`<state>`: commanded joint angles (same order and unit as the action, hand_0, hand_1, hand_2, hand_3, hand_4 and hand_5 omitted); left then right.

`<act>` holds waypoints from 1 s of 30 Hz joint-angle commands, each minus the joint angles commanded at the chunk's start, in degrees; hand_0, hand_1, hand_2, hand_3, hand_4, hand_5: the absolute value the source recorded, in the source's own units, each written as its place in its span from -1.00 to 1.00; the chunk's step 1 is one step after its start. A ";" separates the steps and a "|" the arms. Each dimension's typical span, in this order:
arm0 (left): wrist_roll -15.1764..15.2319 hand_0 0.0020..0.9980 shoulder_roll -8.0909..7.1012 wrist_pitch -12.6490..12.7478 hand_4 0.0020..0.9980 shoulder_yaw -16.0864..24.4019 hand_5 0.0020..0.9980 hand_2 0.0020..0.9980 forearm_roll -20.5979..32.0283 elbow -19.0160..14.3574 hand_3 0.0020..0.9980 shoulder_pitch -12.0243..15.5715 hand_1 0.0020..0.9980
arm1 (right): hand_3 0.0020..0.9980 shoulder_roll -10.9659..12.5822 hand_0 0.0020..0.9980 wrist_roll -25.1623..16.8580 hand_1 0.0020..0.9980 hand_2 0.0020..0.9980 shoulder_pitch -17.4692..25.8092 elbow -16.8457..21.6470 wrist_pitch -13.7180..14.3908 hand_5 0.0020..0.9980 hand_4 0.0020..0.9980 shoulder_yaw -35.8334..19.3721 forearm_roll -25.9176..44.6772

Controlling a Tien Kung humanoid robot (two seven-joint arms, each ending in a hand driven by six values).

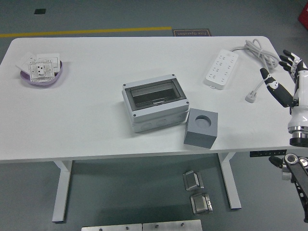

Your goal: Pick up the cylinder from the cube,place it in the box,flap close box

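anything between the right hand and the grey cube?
Head view: mostly bare table. The right hand is at the right edge, the cube near the front edge. The power strip's plug sits just above that line.

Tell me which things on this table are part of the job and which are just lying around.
Job:
- cube, its top hole showing no cylinder
- box, flap shut
- right hand, open, at the table's right edge

Lying about:
- power strip with its cable
- purple bowl holding switch plates
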<state>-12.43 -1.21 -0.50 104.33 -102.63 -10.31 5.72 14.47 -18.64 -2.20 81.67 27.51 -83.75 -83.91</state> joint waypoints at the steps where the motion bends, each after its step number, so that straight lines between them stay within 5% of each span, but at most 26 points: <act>1: -0.01 0.25 0.02 0.00 -0.08 -0.09 -0.90 0.07 0.07 0.00 0.17 -0.01 0.10 | 0.67 0.01 0.64 0.03 0.55 0.58 0.06 -0.02 -0.03 0.00 0.88 -0.13 -0.09; 30: -0.16 0.25 0.15 0.34 -0.07 -2.85 -0.89 0.07 3.36 0.00 0.17 -0.83 0.10 | 0.61 -1.42 0.61 1.55 0.49 0.52 -0.23 0.03 0.40 -0.02 0.84 -2.57 -5.19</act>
<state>-12.59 -1.06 -0.16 101.48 -99.27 -10.31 4.89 13.05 -17.09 -2.43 81.69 27.91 -86.33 -89.11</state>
